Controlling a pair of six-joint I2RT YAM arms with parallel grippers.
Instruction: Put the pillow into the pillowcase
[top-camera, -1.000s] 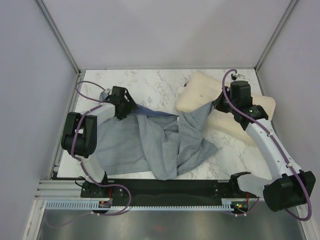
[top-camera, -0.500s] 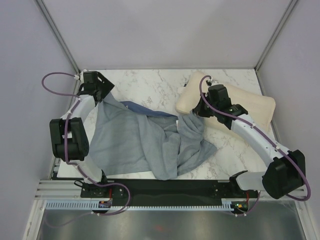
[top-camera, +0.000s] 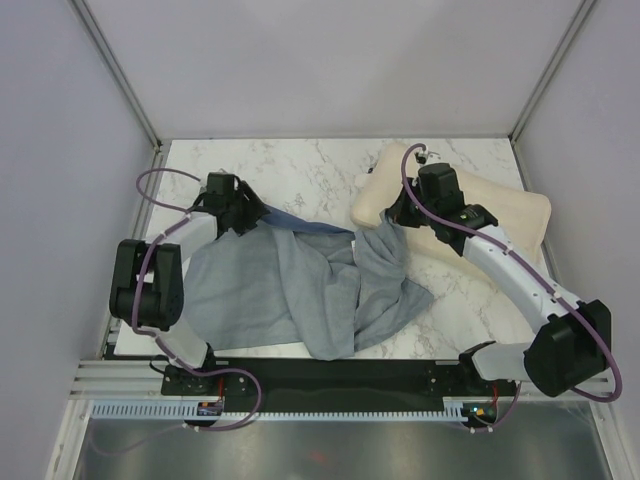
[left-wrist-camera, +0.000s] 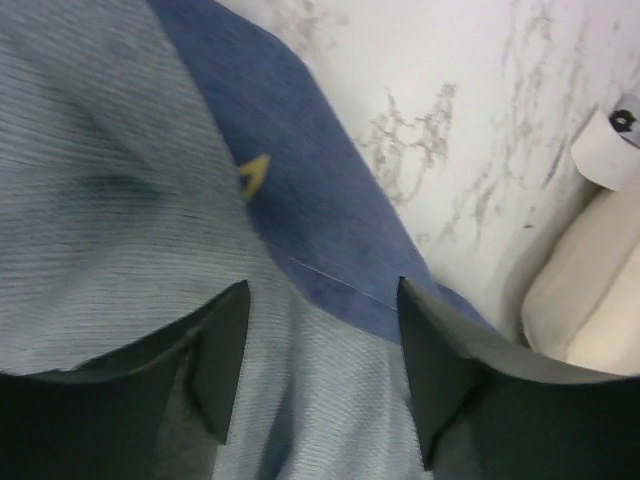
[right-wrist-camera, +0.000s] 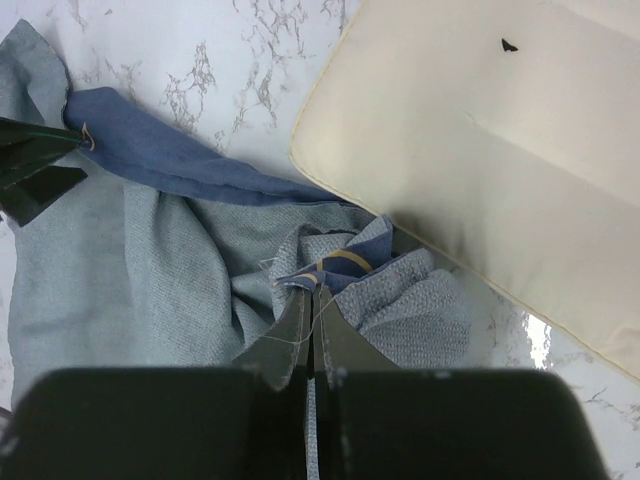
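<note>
The pillow (top-camera: 376, 196) is cream and lies at the back right of the table, partly under my right arm; it also fills the upper right of the right wrist view (right-wrist-camera: 480, 140). The pillowcase (top-camera: 285, 285) lies crumpled in the middle, pale grey-blue side up, with a dark blue strip along its far edge (left-wrist-camera: 300, 210). My right gripper (top-camera: 396, 218) is shut on a bunched fold of the pillowcase (right-wrist-camera: 400, 300) beside the pillow's near edge, its jaws (right-wrist-camera: 315, 292) pressed together. My left gripper (top-camera: 240, 218) is open over the pillowcase's far-left edge, cloth lying between its fingers (left-wrist-camera: 325, 345).
The table top (top-camera: 300, 170) is white marble, walled by pale panels on the left, back and right. A black rail (top-camera: 340, 375) with both arm bases runs along the near edge. My left gripper's fingers (right-wrist-camera: 35, 170) show at the left of the right wrist view.
My left gripper swung out to the far-left corner, then came back over the pillowcase's far-left edge. My right gripper carried its fold of pillowcase leftwards along the pillow and then held still.
</note>
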